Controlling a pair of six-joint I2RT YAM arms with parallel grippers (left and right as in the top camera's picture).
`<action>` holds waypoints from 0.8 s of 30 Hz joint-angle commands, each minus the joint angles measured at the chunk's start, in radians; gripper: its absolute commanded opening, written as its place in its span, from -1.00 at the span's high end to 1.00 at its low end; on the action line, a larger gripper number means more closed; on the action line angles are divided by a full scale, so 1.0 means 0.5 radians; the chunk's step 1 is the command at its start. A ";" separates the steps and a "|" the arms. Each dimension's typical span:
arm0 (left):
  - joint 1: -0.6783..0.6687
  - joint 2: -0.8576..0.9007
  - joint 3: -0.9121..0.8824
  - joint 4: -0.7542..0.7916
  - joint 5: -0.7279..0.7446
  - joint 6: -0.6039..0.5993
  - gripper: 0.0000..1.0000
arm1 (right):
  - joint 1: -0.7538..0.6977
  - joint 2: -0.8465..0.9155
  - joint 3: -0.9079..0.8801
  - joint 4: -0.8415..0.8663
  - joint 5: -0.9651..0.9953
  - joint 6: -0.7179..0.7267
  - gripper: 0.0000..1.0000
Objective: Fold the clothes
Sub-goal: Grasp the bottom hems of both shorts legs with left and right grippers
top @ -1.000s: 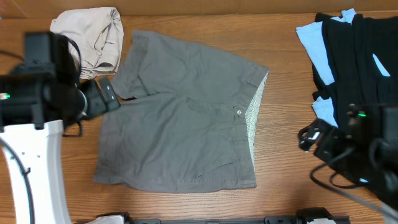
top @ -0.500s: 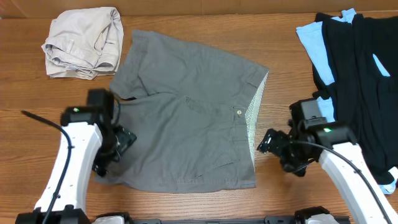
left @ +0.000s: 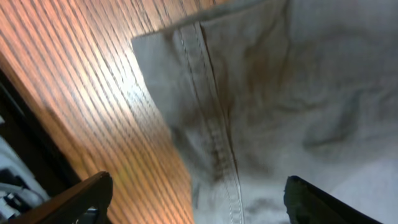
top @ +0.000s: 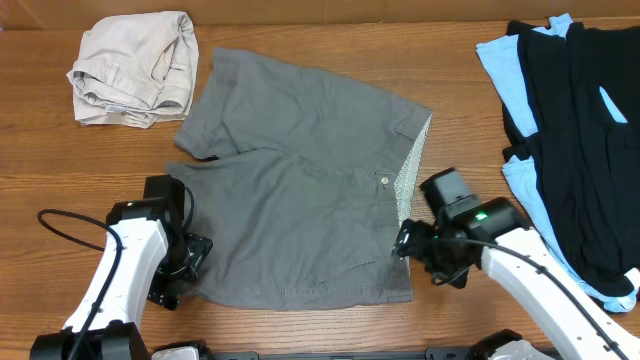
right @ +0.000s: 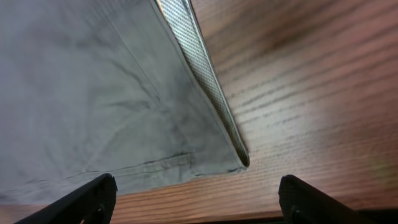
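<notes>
Mid-grey shorts (top: pixel 300 200) lie spread flat in the middle of the table, with the pale waistband lining (top: pixel 412 170) showing along their right edge. My left gripper (top: pixel 192 255) hovers open over the shorts' near left hem corner (left: pixel 186 74), its fingers (left: pixel 81 199) straddling the stitched seam. My right gripper (top: pixel 403 243) is open over the near right waistband corner (right: pixel 239 158), one finger (right: pixel 81 202) above the cloth, the other above bare wood. Nothing is held by either.
A folded beige garment (top: pixel 130 65) sits at the back left. Black clothes (top: pixel 580 130) lie over light-blue ones (top: pixel 500 60) in a pile at the right edge. Wooden tabletop (top: pixel 450 110) surrounds the shorts.
Both arms have swung in from the table's sides to the shorts' near corners. The left came down from the back left, the right came leftwards. Shorts unmoved.
</notes>
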 commanded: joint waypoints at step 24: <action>0.012 -0.043 -0.472 0.697 -0.141 0.312 -0.86 | 0.275 0.121 -0.062 0.056 0.031 0.351 -0.73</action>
